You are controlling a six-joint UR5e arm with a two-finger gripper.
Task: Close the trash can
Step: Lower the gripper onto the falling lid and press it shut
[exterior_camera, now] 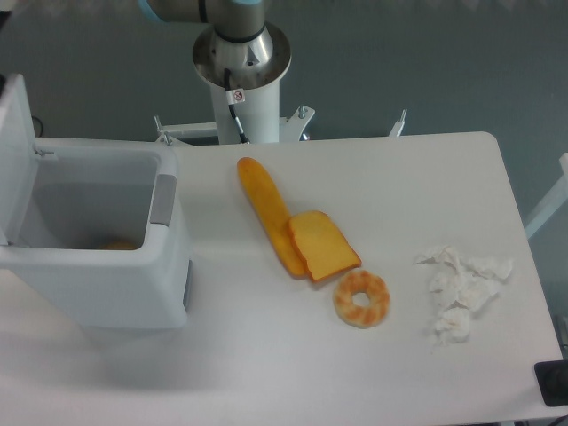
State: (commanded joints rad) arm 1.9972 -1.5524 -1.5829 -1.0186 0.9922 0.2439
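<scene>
The trash can (124, 284) is a large white boxy bin at the left of the table. It stands open. Its flat white lid (16, 160) is swung up nearly upright along the left rim. A grey latch tab (163, 200) sits on the right rim. Something orange (117, 244) lies at the bottom inside. The gripper is out of view; only the arm's base column (241, 80) and a bit of the arm (177, 9) show at the top.
On the white table (266, 373) lie a long orange baguette (264, 209), a slice of bread (321, 246), a ring-shaped donut (361, 298) and crumpled white tissue (461, 291). A dark object (552, 383) sits at the right bottom edge.
</scene>
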